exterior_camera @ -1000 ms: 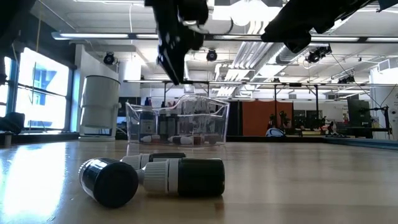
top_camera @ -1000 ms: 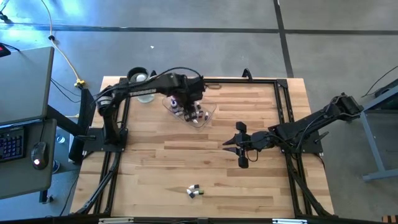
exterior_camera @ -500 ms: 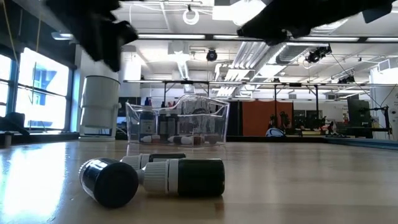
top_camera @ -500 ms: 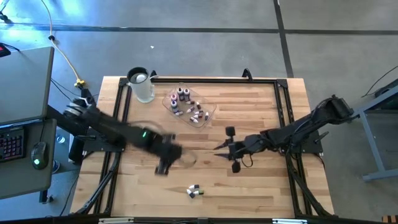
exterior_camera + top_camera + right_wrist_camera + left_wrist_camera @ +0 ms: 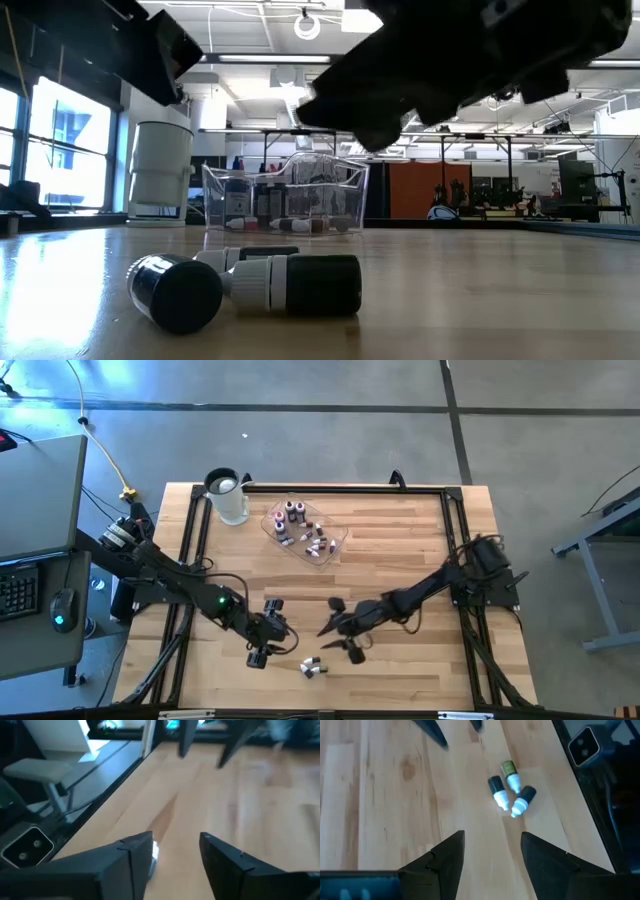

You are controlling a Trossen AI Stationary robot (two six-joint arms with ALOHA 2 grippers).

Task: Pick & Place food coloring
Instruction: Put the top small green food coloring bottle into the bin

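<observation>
Three loose food coloring bottles are being shown lying together near the table's front edge. To their left, the left gripper is being held low with its fingers spread and nothing between them. To their right, the right gripper is likewise being held parted and unloaded. More bottles are being kept in the clear tray farther back.
</observation>
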